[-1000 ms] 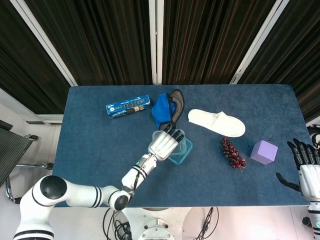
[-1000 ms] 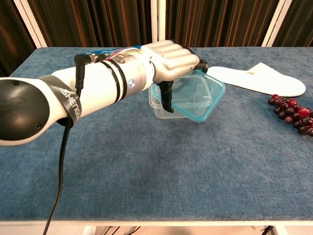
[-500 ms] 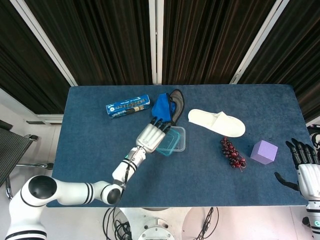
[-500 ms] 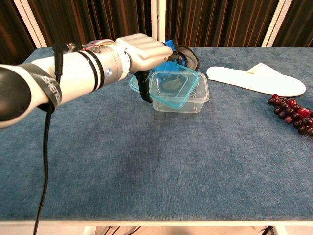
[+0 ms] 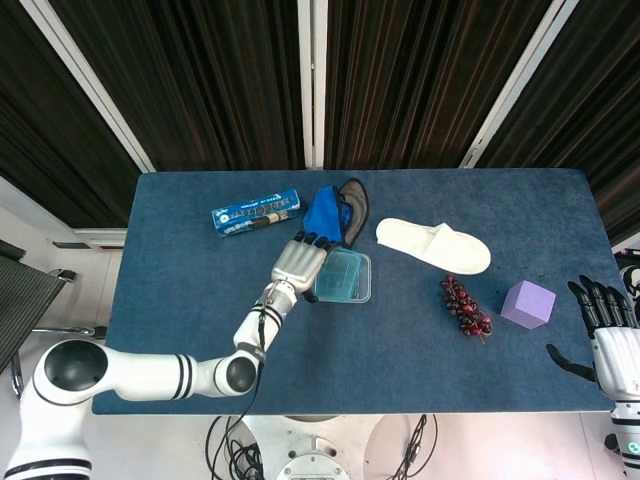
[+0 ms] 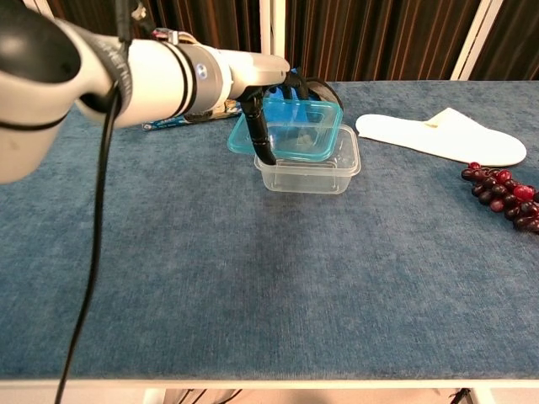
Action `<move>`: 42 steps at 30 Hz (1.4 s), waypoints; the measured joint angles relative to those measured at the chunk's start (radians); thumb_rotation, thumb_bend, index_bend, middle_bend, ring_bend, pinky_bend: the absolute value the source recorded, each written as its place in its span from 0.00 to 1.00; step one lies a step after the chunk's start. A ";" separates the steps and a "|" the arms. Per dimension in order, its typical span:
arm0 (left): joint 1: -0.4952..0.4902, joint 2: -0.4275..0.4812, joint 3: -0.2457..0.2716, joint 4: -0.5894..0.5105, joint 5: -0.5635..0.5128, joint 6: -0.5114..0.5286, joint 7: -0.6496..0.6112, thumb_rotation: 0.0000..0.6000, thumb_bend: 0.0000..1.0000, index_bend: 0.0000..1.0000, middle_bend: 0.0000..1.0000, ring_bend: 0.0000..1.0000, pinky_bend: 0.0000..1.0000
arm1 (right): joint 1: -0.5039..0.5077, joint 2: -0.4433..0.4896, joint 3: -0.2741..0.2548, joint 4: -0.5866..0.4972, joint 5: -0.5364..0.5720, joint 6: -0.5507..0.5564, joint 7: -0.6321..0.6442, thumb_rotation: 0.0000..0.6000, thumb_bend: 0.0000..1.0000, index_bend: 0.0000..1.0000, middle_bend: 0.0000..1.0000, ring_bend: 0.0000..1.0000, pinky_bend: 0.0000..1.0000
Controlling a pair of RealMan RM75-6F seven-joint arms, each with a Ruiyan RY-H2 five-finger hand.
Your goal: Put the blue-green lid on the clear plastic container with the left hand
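Dark vertical curtains with white frame bars are hanging behind a table (image 5: 180,300) covered in blue felt, which is filling the middle of the head view. Near the centre of that view the clear container (image 5: 347,290) is sitting on the felt, and the blue-green lid (image 5: 331,275) is hovering over it, tilted and shifted toward the left side rather than squared up with the rim. In the chest view the lid (image 6: 290,128) is resting low at its right edge, near or on the container (image 6: 308,171), while its left edge is riding higher.

The left hand (image 5: 297,262) is gripping the lid at that raised left edge, its dark fingers (image 6: 259,135) hooking down beside the rim. The right hand (image 5: 608,335) is waiting at the lower right of the head view, off the table edge, fingers spread and holding nothing.

So the lid is up and over the container, but not yet seated; what seems left is sliding it to the right, levelling it, pressing it down and letting go.

Around it, a blue box (image 5: 256,213) is lying toward the upper left, a blue cloth (image 5: 327,218) just above the container, a white slipper (image 5: 433,245), grapes (image 5: 465,307) and a purple block (image 5: 527,304) to the right.
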 measured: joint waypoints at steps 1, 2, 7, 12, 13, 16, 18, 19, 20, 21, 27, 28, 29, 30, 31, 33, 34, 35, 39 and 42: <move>-0.018 -0.002 -0.008 0.002 -0.051 0.010 0.019 1.00 0.13 0.31 0.21 0.07 0.11 | 0.000 0.001 0.000 0.000 -0.001 0.000 0.001 1.00 0.12 0.00 0.00 0.00 0.00; -0.032 -0.003 -0.014 0.004 -0.089 0.019 0.035 1.00 0.13 0.31 0.21 0.07 0.11 | 0.000 0.002 0.000 -0.001 -0.001 0.000 0.001 1.00 0.12 0.00 0.00 0.00 0.00; -0.111 -0.024 -0.052 0.016 -0.287 0.097 0.131 1.00 0.13 0.31 0.21 0.07 0.12 | 0.004 0.004 -0.001 -0.001 -0.008 -0.001 0.005 1.00 0.12 0.00 0.00 0.00 0.00; -0.172 -0.061 -0.104 0.022 -0.365 0.187 0.187 1.00 0.13 0.31 0.21 0.06 0.12 | 0.007 0.003 -0.004 0.005 -0.019 0.000 0.014 1.00 0.12 0.00 0.00 0.00 0.00; -0.183 -0.071 -0.117 0.021 -0.374 0.204 0.194 1.00 0.13 0.31 0.21 0.05 0.12 | 0.007 0.002 -0.005 0.007 -0.020 0.001 0.017 1.00 0.12 0.00 0.00 0.00 0.00; -0.201 -0.095 -0.146 0.023 -0.397 0.227 0.206 1.00 0.12 0.31 0.21 0.04 0.12 | 0.003 0.002 -0.008 0.014 -0.022 0.006 0.025 1.00 0.12 0.00 0.00 0.00 0.00; -0.210 -0.111 -0.158 0.029 -0.408 0.230 0.210 1.00 0.12 0.31 0.21 0.03 0.12 | 0.000 0.002 -0.010 0.020 -0.023 0.010 0.032 1.00 0.12 0.00 0.00 0.00 0.00; -0.215 -0.122 -0.165 0.037 -0.415 0.232 0.214 1.00 0.12 0.31 0.21 0.03 0.12 | -0.001 0.002 -0.011 0.022 -0.024 0.011 0.034 1.00 0.12 0.00 0.00 0.00 0.00; -0.219 -0.129 -0.169 0.046 -0.420 0.232 0.216 1.00 0.11 0.31 0.21 0.03 0.12 | -0.003 0.002 -0.013 0.025 -0.024 0.013 0.038 1.00 0.12 0.00 0.00 0.00 0.00; -0.223 -0.138 -0.173 0.056 -0.425 0.233 0.219 1.00 0.11 0.31 0.21 0.03 0.12 | -0.004 0.002 -0.014 0.027 -0.025 0.014 0.040 1.00 0.12 0.00 0.00 0.00 0.00; -0.254 -0.202 -0.202 0.159 -0.441 0.239 0.238 1.00 0.10 0.31 0.19 0.01 0.12 | -0.014 0.003 -0.020 0.038 -0.024 0.021 0.053 1.00 0.12 0.00 0.00 0.00 0.00; -0.260 -0.215 -0.209 0.179 -0.440 0.241 0.243 1.00 0.10 0.31 0.19 0.01 0.12 | -0.015 0.003 -0.020 0.039 -0.023 0.021 0.055 1.00 0.12 0.00 0.00 0.00 0.00; -0.264 -0.224 -0.214 0.192 -0.439 0.243 0.248 1.00 0.10 0.31 0.19 0.01 0.12 | -0.017 0.004 -0.021 0.041 -0.021 0.022 0.057 1.00 0.12 0.00 0.00 0.00 0.00; -0.267 -0.232 -0.218 0.202 -0.440 0.245 0.255 1.00 0.10 0.31 0.19 0.01 0.12 | -0.017 0.004 -0.021 0.041 -0.020 0.022 0.058 1.00 0.12 0.00 0.00 0.00 0.00; -0.270 -0.238 -0.224 0.210 -0.441 0.247 0.265 1.00 0.10 0.31 0.19 0.01 0.12 | -0.018 0.004 -0.020 0.042 -0.020 0.022 0.058 1.00 0.12 0.00 0.00 0.00 0.00; -0.273 -0.245 -0.229 0.219 -0.444 0.250 0.282 1.00 0.09 0.31 0.19 0.01 0.12 | -0.017 0.004 -0.020 0.043 -0.020 0.021 0.060 1.00 0.12 0.00 0.00 0.00 0.00; -0.275 -0.249 -0.232 0.223 -0.446 0.252 0.295 1.00 0.09 0.31 0.19 0.00 0.12 | -0.017 0.004 -0.020 0.044 -0.021 0.021 0.060 1.00 0.12 0.00 0.00 0.00 0.00; -0.276 -0.251 -0.233 0.226 -0.447 0.254 0.304 1.00 0.09 0.31 0.19 0.00 0.12 | -0.017 0.003 -0.020 0.044 -0.021 0.021 0.060 1.00 0.12 0.00 0.00 0.00 0.00; -0.277 -0.258 -0.247 0.236 -0.449 0.258 0.338 1.00 0.09 0.31 0.19 0.00 0.12 | -0.016 0.001 -0.019 0.046 -0.019 0.018 0.063 1.00 0.12 0.00 0.00 0.00 0.00; -0.271 -0.259 -0.254 0.239 -0.442 0.246 0.344 1.00 0.09 0.31 0.19 0.00 0.12 | -0.016 0.000 -0.019 0.047 -0.017 0.017 0.063 1.00 0.12 0.00 0.00 0.00 0.00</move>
